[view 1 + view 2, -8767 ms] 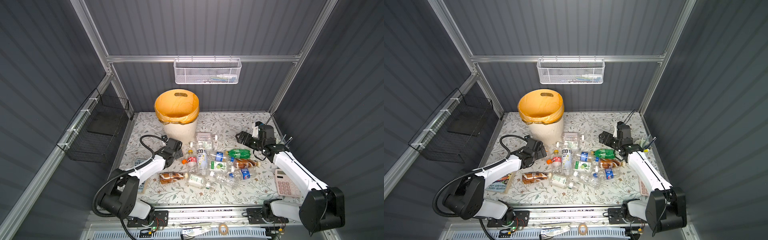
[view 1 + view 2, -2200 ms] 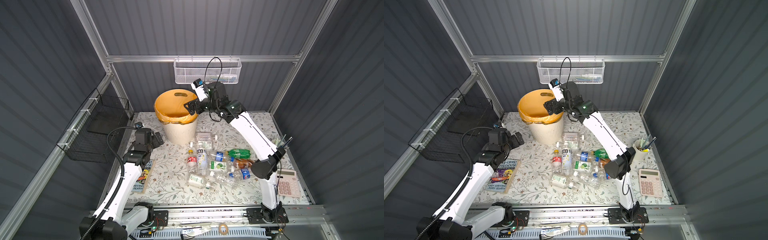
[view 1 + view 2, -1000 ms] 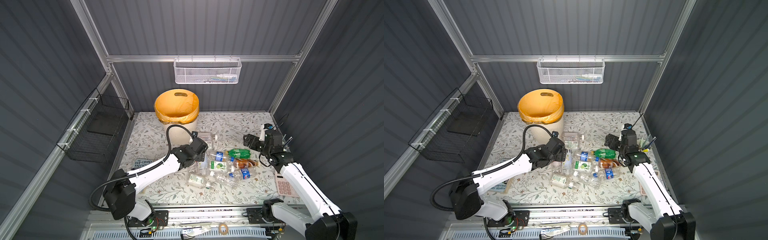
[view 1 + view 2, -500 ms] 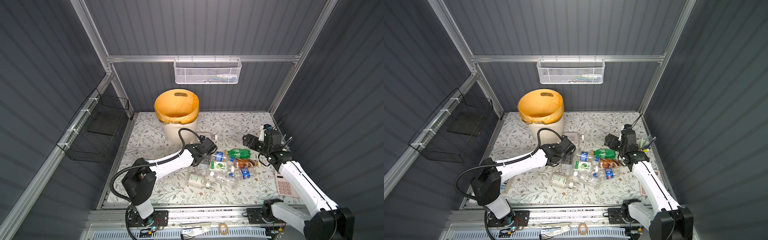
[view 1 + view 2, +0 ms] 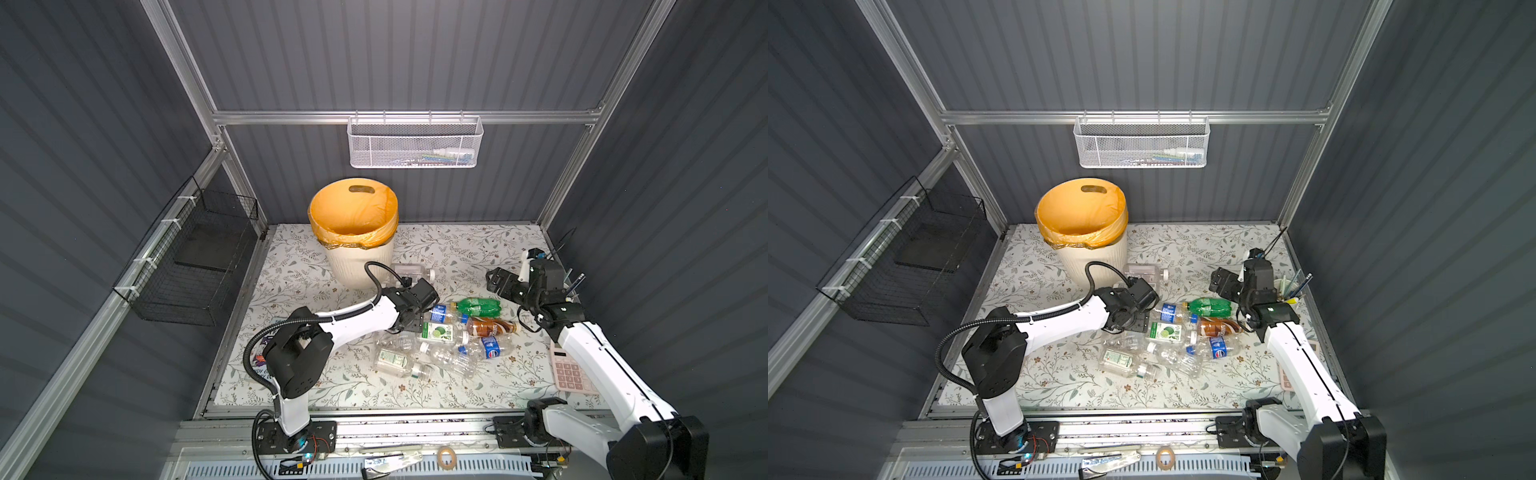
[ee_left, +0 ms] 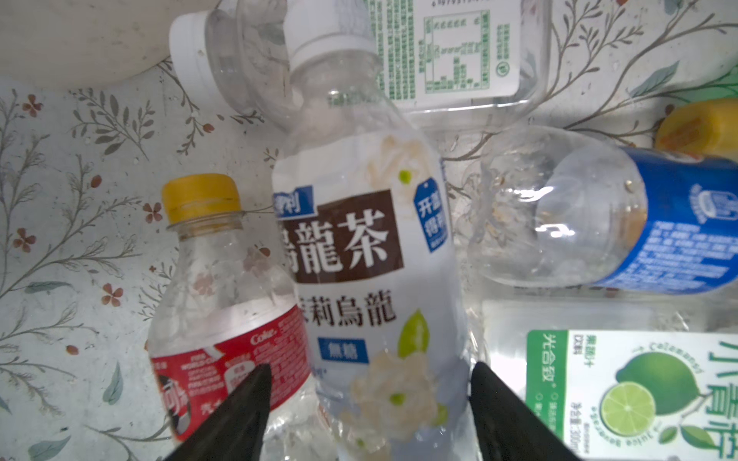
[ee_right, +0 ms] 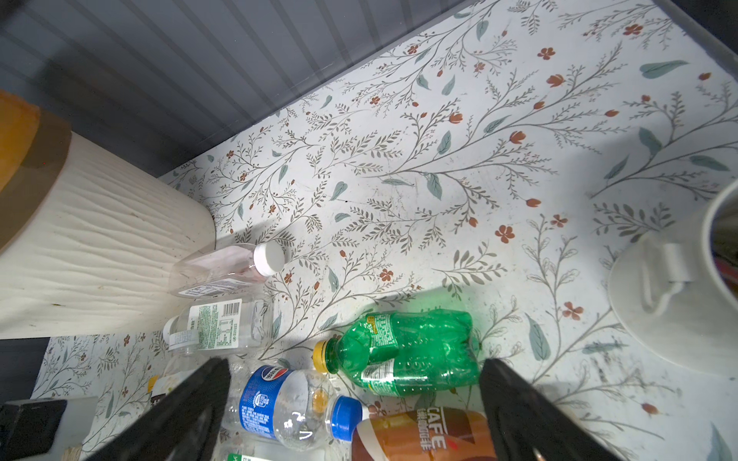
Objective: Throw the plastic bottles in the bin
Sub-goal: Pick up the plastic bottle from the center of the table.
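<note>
Back from over the bin [image 5: 357, 266] to the plastic bottles [image 5: 440, 345], the right pincer [image 7: 354, 361] hangs wide open, green bottle [image 7: 407, 351] just ahead, while I set the left pincer [image 6: 371, 367], jaws apart and not yet clamped, astride the tea bottle [image 6: 359, 247] for a clean lift.

left arm [image 5: 357, 322] stretched low, left jaws apart; right jaws wide.

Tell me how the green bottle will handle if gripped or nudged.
The green bottle looks empty, so probably light. Its wall is dented, so it will likely squash under a grip. Lying on its side, round, it may roll if nudged.
</note>
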You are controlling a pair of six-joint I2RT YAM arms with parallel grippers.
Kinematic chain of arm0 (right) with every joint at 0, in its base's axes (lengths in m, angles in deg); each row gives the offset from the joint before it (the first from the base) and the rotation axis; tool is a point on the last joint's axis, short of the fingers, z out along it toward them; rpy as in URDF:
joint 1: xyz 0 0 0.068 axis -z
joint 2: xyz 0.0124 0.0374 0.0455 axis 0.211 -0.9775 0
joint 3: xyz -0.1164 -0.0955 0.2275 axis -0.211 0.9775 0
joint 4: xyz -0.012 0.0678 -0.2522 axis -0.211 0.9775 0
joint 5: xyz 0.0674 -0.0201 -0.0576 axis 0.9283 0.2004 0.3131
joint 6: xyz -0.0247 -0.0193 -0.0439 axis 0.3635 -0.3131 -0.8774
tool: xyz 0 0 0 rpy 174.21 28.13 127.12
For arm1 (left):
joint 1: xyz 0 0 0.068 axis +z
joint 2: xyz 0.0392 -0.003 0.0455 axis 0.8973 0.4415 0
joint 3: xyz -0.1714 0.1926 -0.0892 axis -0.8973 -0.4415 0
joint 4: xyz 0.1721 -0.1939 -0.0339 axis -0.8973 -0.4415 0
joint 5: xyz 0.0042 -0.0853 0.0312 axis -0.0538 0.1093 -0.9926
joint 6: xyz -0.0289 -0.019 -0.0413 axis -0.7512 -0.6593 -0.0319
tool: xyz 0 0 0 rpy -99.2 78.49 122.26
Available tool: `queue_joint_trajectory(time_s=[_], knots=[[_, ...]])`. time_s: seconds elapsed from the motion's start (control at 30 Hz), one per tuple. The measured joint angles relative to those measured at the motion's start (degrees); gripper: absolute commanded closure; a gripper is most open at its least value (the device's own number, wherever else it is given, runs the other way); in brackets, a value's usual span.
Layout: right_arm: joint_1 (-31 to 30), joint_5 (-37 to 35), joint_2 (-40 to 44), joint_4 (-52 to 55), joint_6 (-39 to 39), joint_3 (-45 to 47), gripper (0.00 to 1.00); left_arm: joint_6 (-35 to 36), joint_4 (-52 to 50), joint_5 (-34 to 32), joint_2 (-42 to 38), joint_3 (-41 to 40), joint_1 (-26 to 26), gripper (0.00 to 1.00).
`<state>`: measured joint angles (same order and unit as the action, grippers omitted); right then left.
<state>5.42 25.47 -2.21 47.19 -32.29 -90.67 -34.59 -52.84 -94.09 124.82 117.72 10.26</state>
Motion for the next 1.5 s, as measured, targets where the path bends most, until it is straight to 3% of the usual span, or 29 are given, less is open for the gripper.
queue_joint_trajectory(time_s=[0.47, 0.63, 0.9, 1.07, 1.23, 1.5], knots=[[0.4, 0.3, -0.4, -0.1, 0.0, 0.2, 0.01, -0.1, 0.8, 1.7, 4.5, 1.2, 0.0, 0.22], [0.6, 0.3, -0.1, 0.0, 0.0, 0.7, 0.01, -0.1, 1.7, 2.5, 4.5, 1.2, 0.0, 0.28], [1.1, 0.3, 0.5, 0.0, 0.0, 0.9, 0.01, -0.3, 3.7, 3.5, 4.6, 1.2, 0.8, 0.46], [1.4, 0.2, 1.4, 0.1, 0.0, 1.0, 0.01, -0.3, 4.3, 3.2, 4.2, 0.5, 0.8, 0.49], [1.6, 0.0, 2.1, 0.1, -0.1, 1.0, 0.01, -0.7, 4.1, 1.9, 0.1, -0.7, 0.8, 0.50], [1.9, -1.3, 3.5, 0.0, -0.9, 1.0, 0.01, 1.6, 4.8, -7.2, -16.9, -0.8, 0.7, 0.54]])
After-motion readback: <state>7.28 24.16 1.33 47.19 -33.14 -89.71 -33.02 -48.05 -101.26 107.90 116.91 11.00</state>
